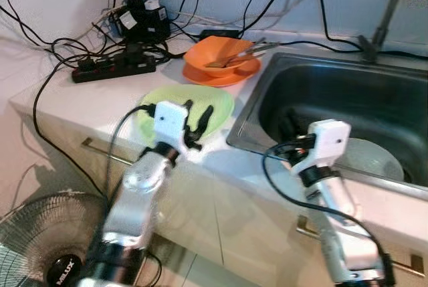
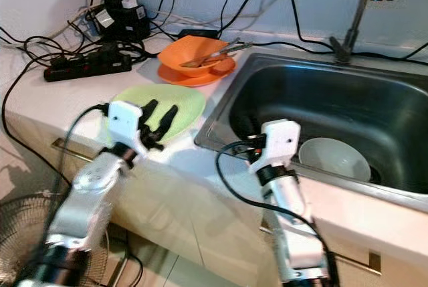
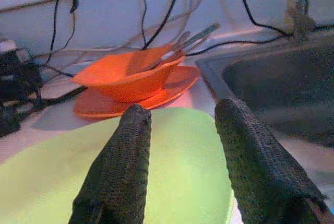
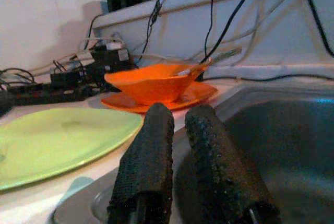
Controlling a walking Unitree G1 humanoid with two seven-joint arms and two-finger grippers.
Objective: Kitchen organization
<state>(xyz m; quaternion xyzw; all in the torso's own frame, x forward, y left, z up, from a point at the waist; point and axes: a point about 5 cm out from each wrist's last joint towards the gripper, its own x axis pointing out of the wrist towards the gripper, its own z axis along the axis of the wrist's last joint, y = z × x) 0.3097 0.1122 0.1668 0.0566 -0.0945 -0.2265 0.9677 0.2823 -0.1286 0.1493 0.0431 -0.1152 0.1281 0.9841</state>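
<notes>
Your left gripper [image 1: 199, 121] hovers over the near part of the green plate [image 1: 217, 108], fingers spread wide with nothing between them. The plate lies flat on the counter [image 1: 80, 103], its far edge just beside the orange plate [image 1: 231, 77] that carries the orange bowl [image 1: 217, 56] with utensils [image 1: 249, 51] leaning in it. Judgement: the green plate looks thin, stiff and smooth, probably light plastic and slippery; flat on the counter it offers only its rim, so you likely need to pinch the near or sink-side edge, or slide it out past the counter edge first.

Your right gripper [image 4: 180, 130] hangs at the near left rim of the sink [image 1: 321, 79], fingers close together, narrow gap, holding nothing. A pale bowl [image 2: 334, 158] sits in the basin, just beside that wrist. Judgement: it looks hard and breakable; take its rim.
</notes>
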